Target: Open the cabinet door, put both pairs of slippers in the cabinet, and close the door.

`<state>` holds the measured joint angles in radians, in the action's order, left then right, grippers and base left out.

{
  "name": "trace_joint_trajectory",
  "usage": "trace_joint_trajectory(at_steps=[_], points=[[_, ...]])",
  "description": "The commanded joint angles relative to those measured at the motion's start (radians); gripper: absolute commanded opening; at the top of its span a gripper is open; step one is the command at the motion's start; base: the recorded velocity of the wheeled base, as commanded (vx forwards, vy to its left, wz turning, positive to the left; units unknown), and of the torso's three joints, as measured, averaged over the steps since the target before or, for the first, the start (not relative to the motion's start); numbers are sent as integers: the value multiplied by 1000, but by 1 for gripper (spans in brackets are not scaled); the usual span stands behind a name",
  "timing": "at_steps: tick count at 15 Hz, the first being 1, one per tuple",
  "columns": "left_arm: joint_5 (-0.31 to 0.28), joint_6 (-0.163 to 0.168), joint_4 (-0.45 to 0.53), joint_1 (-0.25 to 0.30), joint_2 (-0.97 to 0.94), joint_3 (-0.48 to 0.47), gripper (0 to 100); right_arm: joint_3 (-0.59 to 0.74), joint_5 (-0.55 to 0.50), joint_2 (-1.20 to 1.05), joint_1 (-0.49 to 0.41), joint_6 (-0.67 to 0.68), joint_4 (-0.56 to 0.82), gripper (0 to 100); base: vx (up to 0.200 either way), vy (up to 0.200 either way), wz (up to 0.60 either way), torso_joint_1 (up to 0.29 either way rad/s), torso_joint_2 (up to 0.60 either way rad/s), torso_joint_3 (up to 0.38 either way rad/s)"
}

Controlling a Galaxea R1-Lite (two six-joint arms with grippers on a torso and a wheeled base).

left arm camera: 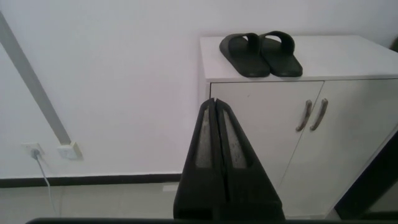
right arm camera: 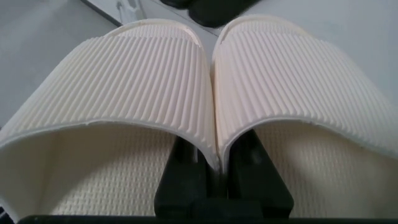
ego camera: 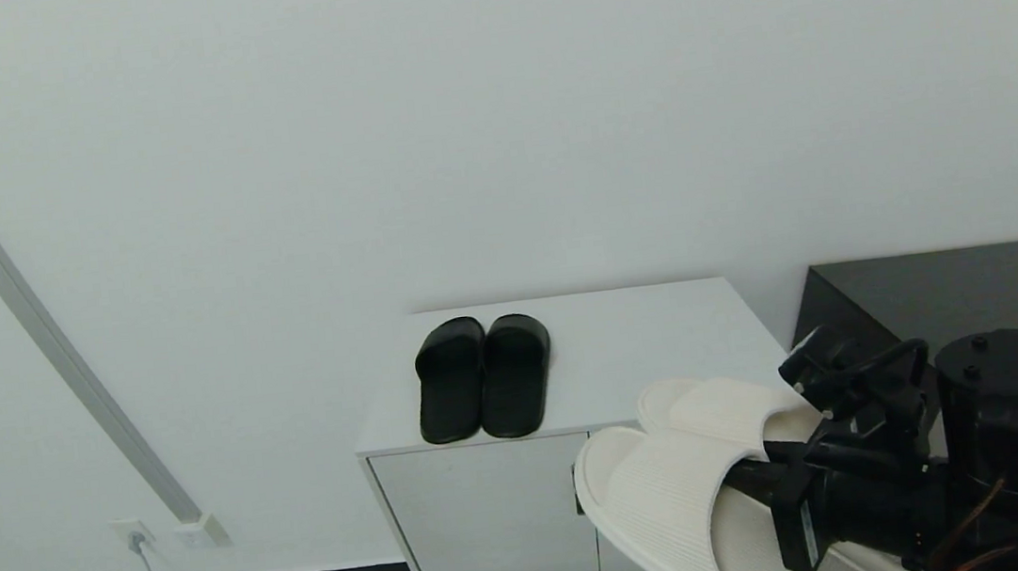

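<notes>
While both doors of the cabinet (ego camera: 647, 337) stand closed, with their two handles (left arm camera: 313, 115) side by side at the middle, the black slippers (ego camera: 484, 378) lie as a pair on its white top, towards the left and the near edge, toes pointing at the wall. The right gripper (ego camera: 756, 472) holds the white slippers (ego camera: 681, 485) in front of the cabinet's near right corner. Its fingers (right arm camera: 180, 180) reach in under the ribbed straps and pinch the two inner strap edges together. The left gripper (left arm camera: 213, 109) has its fingers pressed together on nothing; it points at the cabinet's left door from some way off. A wall socket (ego camera: 130, 531) sits low on the left.
</notes>
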<state>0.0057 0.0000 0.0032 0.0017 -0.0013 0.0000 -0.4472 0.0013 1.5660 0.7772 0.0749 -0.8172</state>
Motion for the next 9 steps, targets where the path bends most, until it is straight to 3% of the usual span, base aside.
trace_joint_trajectory(at_steps=[1,9], points=[[0,-2,0,0,1,0,0,1,2,2,0,-1,0,0,0,0,0,0,0,0],[2,0,0,0,1,0,0,15,8,3,0,-17,0,0,0,0,0,-25,46,27]])
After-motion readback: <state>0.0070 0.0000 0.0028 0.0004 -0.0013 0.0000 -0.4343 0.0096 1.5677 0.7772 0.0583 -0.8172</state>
